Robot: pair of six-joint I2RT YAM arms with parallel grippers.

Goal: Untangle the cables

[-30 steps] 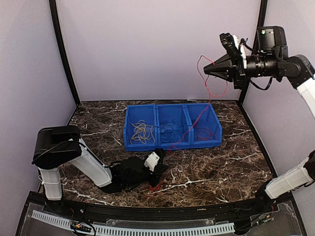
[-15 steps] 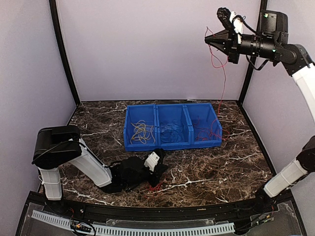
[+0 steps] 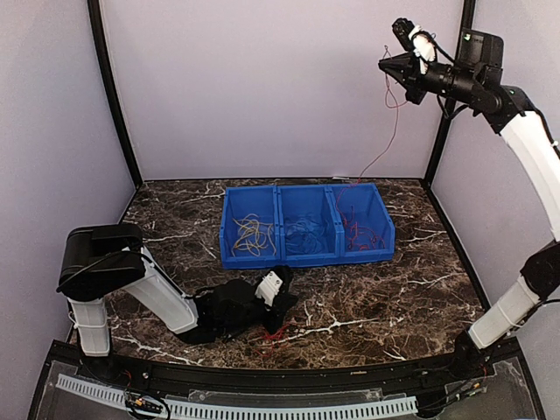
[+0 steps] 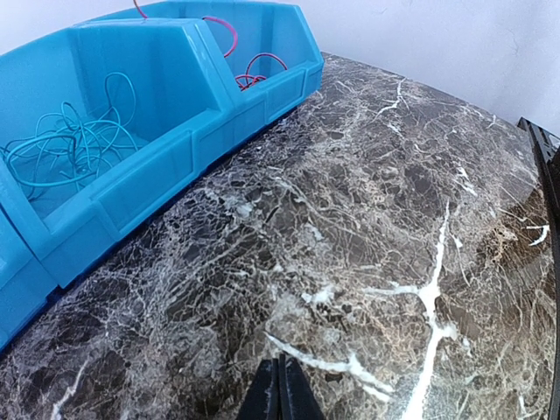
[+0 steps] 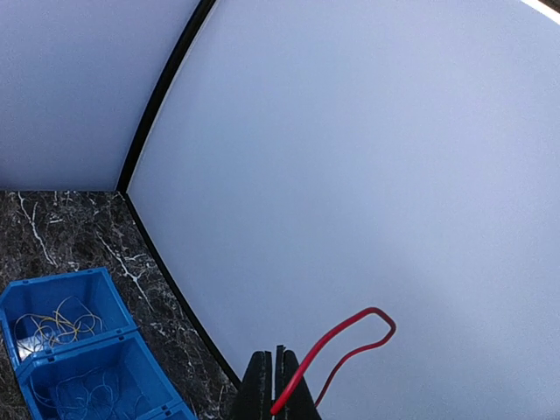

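In the blue bin (image 3: 306,256), coloured cables (image 3: 252,234)

No text, label, brand, number or sign is legible in any of the three views.
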